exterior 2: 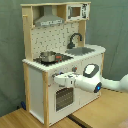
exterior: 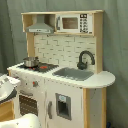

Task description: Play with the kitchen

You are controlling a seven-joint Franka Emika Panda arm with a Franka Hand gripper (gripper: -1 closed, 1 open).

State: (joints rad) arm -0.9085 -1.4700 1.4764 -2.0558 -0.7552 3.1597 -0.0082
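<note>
Grey curtain behind the kitchen [exterior 2: 60, 60], claw [exterior 2: 56, 79] at oven front edge, grip state unclear

Brightness: even and soft in both exterior views; no hard glare
Shadows: faint shade under the range hood [exterior: 41, 25] at 10 o'clock; darker recess beneath the counter overhang in the second exterior view
Sharpness: both views soft; backsplash [exterior 2: 55, 37] pattern smeared; fine detail lost
Backdrop: grey curtain [exterior: 116, 35] dim, evenly lit

The kitchen [exterior 2: 50, 95] stands on wooden tabletops [exterior 2: 20, 120]; a pot [exterior 2: 47, 56] sits on its stovetop [exterior: 42, 66], 9 o'clock of the sink [exterior: 74, 73].
</note>
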